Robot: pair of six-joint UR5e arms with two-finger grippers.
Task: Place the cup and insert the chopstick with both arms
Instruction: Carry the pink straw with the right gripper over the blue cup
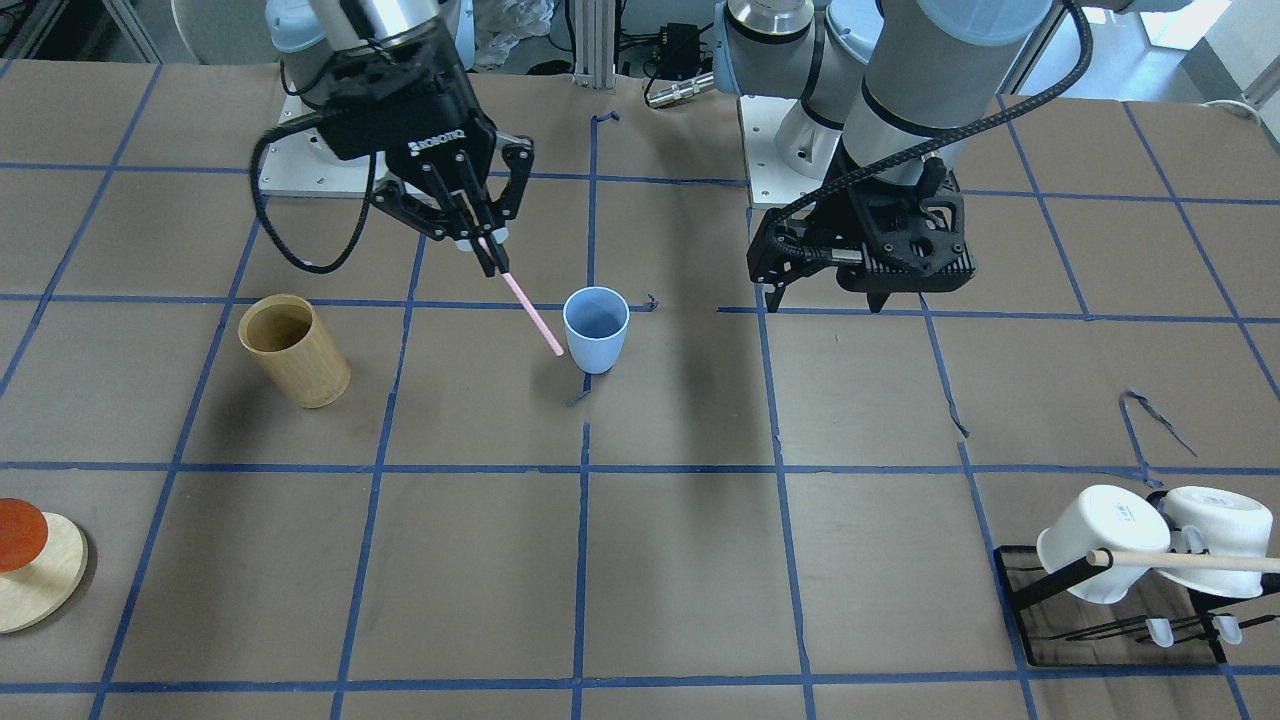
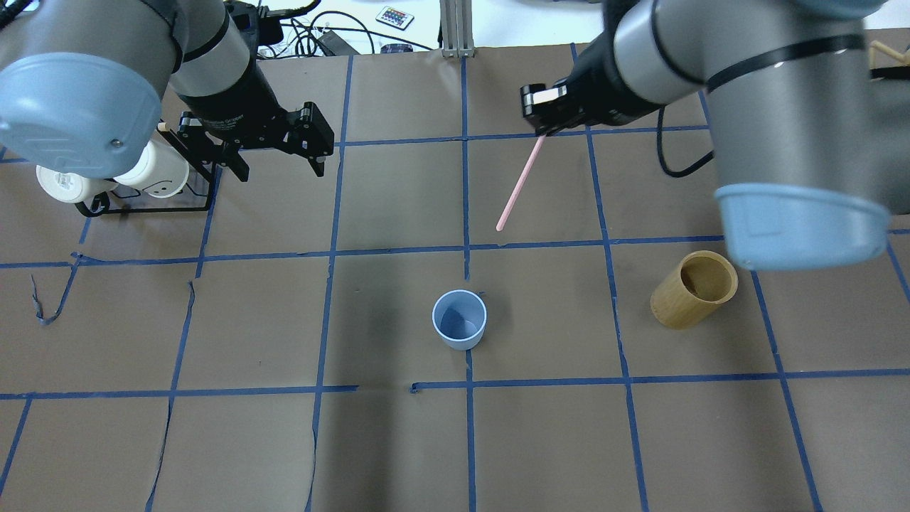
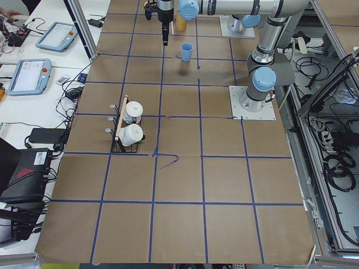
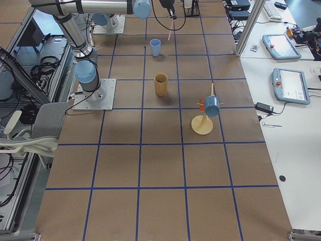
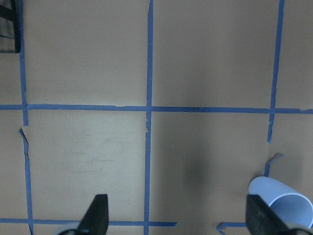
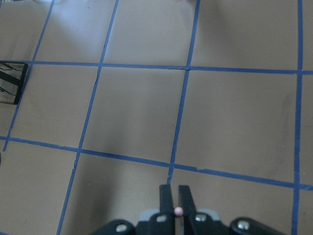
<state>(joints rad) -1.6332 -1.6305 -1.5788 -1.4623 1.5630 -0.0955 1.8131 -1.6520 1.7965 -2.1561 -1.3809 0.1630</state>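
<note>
The pale blue cup (image 1: 596,328) stands upright and empty near the table's middle; it also shows in the overhead view (image 2: 460,320) and at the lower right of the left wrist view (image 5: 283,200). My right gripper (image 1: 488,245) is shut on the top of a pink chopstick (image 1: 530,315), which hangs tilted above the table with its lower tip just beside the cup's rim. From overhead the chopstick (image 2: 521,181) is held beyond the cup. My left gripper (image 1: 822,298) is open and empty, raised to the cup's side.
A tan bamboo cylinder (image 1: 295,350) stands on the right arm's side of the cup. A black rack with two white mugs and a wooden rod (image 1: 1130,560) sits at the left arm's far corner. A wooden stand (image 1: 30,565) sits at the opposite corner.
</note>
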